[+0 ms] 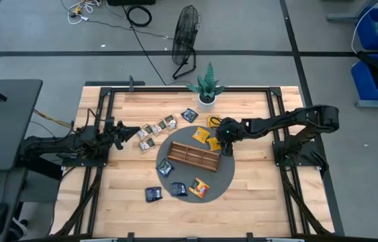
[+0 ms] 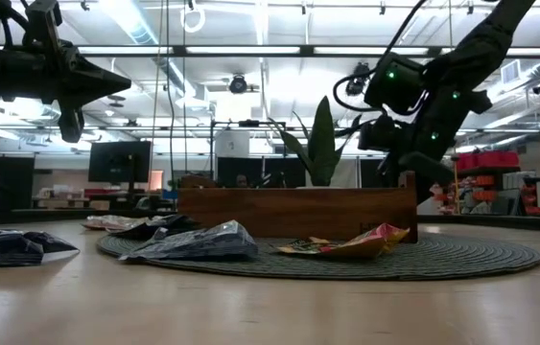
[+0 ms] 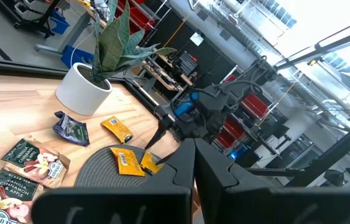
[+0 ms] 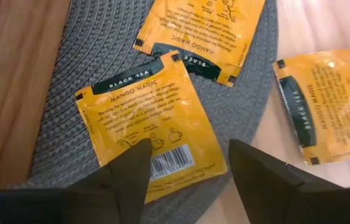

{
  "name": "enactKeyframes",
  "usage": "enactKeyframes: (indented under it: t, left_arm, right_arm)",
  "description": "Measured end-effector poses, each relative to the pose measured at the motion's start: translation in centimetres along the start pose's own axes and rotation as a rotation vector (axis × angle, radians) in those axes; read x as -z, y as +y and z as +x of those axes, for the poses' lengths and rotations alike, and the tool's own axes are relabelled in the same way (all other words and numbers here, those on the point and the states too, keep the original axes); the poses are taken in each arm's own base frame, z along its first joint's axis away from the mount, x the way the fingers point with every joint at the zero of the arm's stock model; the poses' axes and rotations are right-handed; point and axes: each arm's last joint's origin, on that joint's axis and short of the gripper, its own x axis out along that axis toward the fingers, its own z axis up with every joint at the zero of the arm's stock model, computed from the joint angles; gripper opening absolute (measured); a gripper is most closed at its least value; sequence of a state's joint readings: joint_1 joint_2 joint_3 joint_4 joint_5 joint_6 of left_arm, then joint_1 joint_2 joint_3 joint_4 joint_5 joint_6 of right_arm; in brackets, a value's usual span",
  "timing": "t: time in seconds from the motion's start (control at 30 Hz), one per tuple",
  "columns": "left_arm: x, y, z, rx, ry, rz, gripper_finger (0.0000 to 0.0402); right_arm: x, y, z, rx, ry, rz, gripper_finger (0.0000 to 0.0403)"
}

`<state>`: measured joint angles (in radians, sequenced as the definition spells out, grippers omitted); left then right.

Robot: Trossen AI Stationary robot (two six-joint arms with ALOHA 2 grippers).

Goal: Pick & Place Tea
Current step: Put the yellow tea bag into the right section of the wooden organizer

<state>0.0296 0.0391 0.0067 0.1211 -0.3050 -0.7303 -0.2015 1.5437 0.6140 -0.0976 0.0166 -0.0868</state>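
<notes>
Small tea sachets lie flat around the round grey mat [image 1: 225,176] and the wooden tray [image 1: 192,156]. My right gripper [image 4: 190,171] is open and hovers over a yellow-orange sachet [image 4: 143,130] lying flat at the mat's far right edge, one finger on each side of it. A second yellow sachet [image 4: 202,28] lies beside it on the mat, and a third [image 4: 324,106] on the bare wood. My left gripper [image 1: 135,132] is shut, raised above the table's left side near several tan sachets [image 1: 155,128]. Navy sachets [image 1: 153,193] lie at the near side.
A potted plant [image 1: 206,87] stands at the far edge, close behind the right arm. A navy sachet [image 1: 189,115] lies next to it. On the mat's near part lie one navy [image 1: 178,189] and one orange sachet [image 1: 199,187]. A navy sachet [image 1: 166,167] lies at the tray's left end.
</notes>
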Motion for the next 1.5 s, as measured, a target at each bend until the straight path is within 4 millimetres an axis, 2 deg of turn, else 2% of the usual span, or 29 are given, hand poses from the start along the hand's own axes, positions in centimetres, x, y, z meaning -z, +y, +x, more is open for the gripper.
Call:
enactKeyframes:
  t: [0.23, 0.47, 0.6, 0.77, 1.1, 1.33, 1.5]
  left_arm:
    - [0.0, 0.0, 0.0, -0.001, -0.002, 0.000, 0.0012]
    - [0.0, 0.0, 0.0, -0.001, -0.002, -0.001, 0.0012]
    - [0.0, 0.0, 0.0, 0.000, -0.002, -0.001, 0.0012]
    - [-0.1, -0.1, 0.0, 0.006, -0.009, -0.004, 0.0012]
    - [-1.0, -0.8, -0.1, 0.084, -0.097, -0.048, 0.0012]
    - [-1.9, -1.4, -0.3, 0.154, -0.183, -0.277, 0.0012]
    - [-1.8, -1.3, -0.3, 0.141, -0.189, -0.438, 0.0012]
  right_arm:
    - [0.1, -0.3, 0.0, -0.031, 0.002, 0.012, 0.0178]
    - [0.1, -0.2, 0.0, -0.031, 0.012, 0.013, 0.0093]
    - [-0.5, -0.3, -0.2, -0.027, 0.027, 0.012, 0.0046]
    - [-2.2, -0.5, -0.8, -0.022, 0.014, 0.004, 0.0010]
    - [-5.0, -0.9, -2.3, 0.066, 0.010, -0.007, 0.0002]
    - [-8.7, -0.1, -5.0, 0.093, -0.124, -0.021, 0.0001]
    - [-11.8, 1.4, -7.2, 0.090, -0.240, -0.049, 0.0000]
